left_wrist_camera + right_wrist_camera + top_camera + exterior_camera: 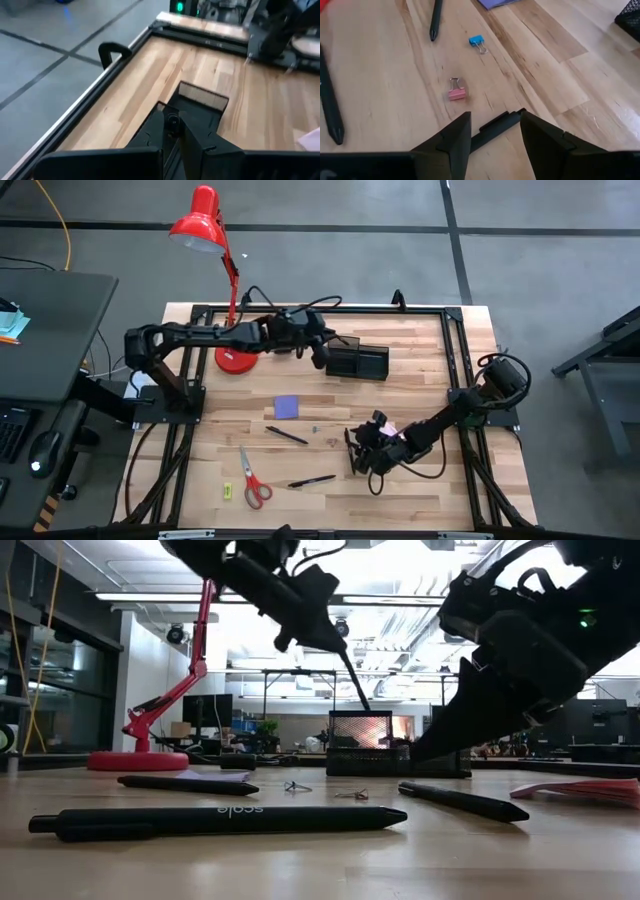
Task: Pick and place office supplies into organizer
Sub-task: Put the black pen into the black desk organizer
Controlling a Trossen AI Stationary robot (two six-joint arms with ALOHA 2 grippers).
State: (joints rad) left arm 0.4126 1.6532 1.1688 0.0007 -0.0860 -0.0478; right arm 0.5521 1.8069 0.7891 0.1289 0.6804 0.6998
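1. Your right gripper [492,131] is low at the table's near right, fingers apart, straddling a black pen [495,126] lying crosswise between them.
2. Left gripper [172,131], fingers together on a pen, hangs over the far organizer [356,361].

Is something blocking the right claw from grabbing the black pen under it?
Nothing visible does. The right gripper is open, and the thin black pen lies on the wooden table right between its jaws. The small pink binder clip lies farther ahead, apart from the pen.
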